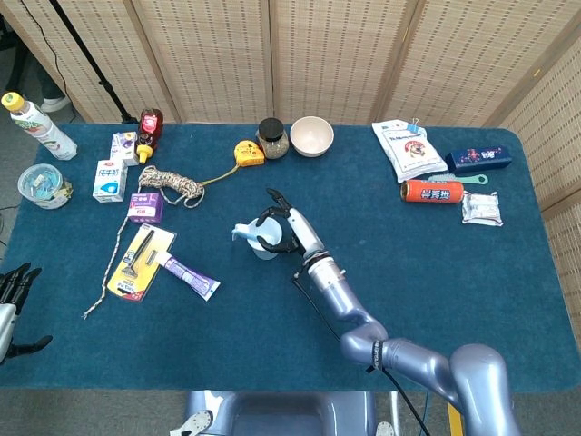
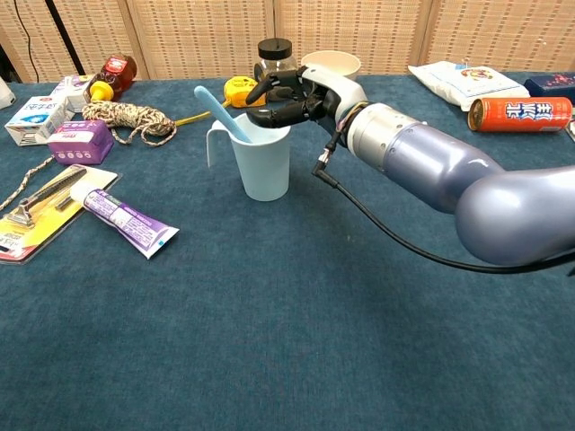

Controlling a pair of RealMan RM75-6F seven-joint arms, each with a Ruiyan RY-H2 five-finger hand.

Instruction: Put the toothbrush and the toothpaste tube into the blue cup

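A staged lab setup — folding screens [image 1: 272,54] around a blue-clothed table [image 1: 436,272].

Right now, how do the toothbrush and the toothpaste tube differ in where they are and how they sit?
The toothbrush stands tilted inside the blue cup, one end poking out to the left of the rim; the toothpaste tube lies flat on the table, well left of the cup. The toothbrush is plain light blue; the tube is white and purple. The right hand hovers at the cup rim, holding neither.

Toothbrush [image 2: 218,110] lower part hidden inside the blue cup [image 2: 262,166]; left hand [image 1: 13,292] cut by frame edge.
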